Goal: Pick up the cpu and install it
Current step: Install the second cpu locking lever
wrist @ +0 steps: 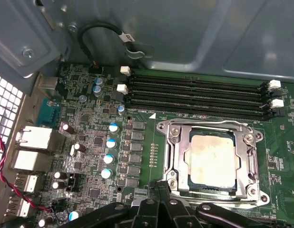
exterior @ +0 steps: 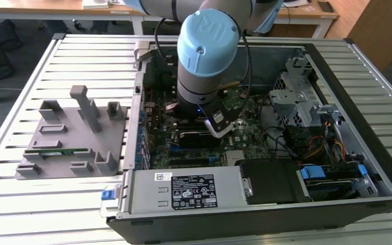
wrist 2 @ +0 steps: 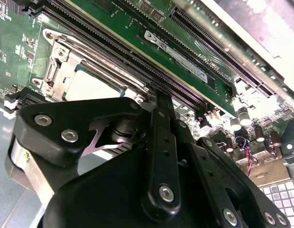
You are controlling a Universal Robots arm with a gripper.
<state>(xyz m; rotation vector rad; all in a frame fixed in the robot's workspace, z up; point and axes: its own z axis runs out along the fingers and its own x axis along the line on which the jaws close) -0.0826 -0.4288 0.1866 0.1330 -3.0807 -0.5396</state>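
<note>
The cpu (wrist: 212, 159) is a square chip with a silvery top. It lies flat inside the metal-framed socket (wrist: 174, 142) on the green motherboard, and it is also visible in the second wrist view (wrist 2: 92, 85). My gripper (wrist: 159, 187) hangs just beside the socket's edge, its fingers shut together with nothing between them. In the second wrist view the gripper (wrist 2: 159, 97) has its black linkage in front of part of the socket. In the exterior view my arm's blue-capped wrist (exterior: 206, 51) stands over the middle of the open computer case (exterior: 332, 76).
Black memory slots (wrist: 194, 95) run alongside the socket. A grey fixture (exterior: 73, 138) at the exterior view's left holds a green memory stick (exterior: 56, 151). The power supply (exterior: 182, 189), drive cage (exterior: 298, 97) and cables (exterior: 318, 148) crowd the case.
</note>
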